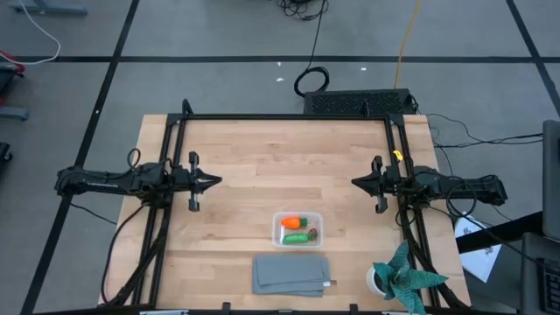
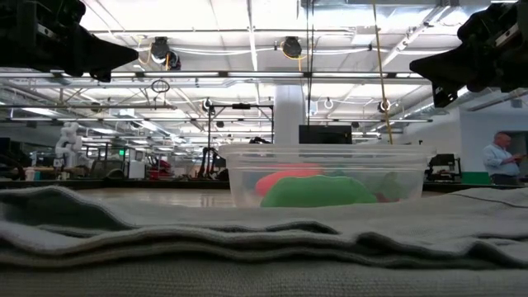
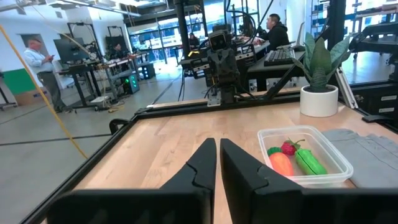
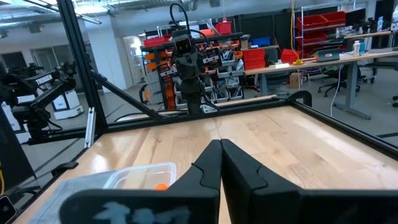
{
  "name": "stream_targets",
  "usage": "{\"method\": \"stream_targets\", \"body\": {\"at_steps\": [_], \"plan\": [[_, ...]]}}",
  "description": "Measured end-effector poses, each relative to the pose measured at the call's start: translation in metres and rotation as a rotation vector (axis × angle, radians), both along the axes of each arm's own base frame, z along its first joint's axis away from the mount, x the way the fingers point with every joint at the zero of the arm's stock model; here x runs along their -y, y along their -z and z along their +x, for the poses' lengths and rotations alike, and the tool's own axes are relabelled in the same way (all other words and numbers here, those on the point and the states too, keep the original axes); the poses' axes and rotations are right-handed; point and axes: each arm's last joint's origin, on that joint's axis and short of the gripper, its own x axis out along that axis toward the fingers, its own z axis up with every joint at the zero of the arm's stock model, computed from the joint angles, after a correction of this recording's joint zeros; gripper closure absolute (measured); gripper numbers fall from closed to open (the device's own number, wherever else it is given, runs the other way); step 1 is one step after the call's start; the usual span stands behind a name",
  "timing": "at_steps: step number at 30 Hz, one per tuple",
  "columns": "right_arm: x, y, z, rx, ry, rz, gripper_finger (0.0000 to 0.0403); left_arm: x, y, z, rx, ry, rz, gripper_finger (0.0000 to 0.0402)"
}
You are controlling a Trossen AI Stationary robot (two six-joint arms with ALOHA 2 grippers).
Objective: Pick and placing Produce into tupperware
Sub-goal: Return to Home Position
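The clear tupperware sits on the wooden table near its near edge. Inside it lie the orange carrot, the green pod and the small reddish piece; the left wrist view shows the carrot, pod and red piece side by side. My left gripper hovers over the left half of the table, shut and holding nothing. My right gripper hovers over the right half, shut and holding nothing. Both point toward the table's middle, well away from the tupperware.
A folded grey cloth lies just nearer than the tupperware, at the near edge. A small potted plant stands at the near right corner. A black frame borders the table's far and side edges. People stand in the room beyond.
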Motion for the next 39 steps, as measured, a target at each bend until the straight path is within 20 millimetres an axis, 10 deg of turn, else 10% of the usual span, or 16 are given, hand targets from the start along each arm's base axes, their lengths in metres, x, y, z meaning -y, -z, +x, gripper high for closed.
{"method": "stream_targets", "body": {"at_steps": [39], "plan": [[0.0,0.0001,0.0,0.0,0.0,0.0,0.0403,0.0,0.0,0.0,0.0,0.0,0.0,0.0398]]}}
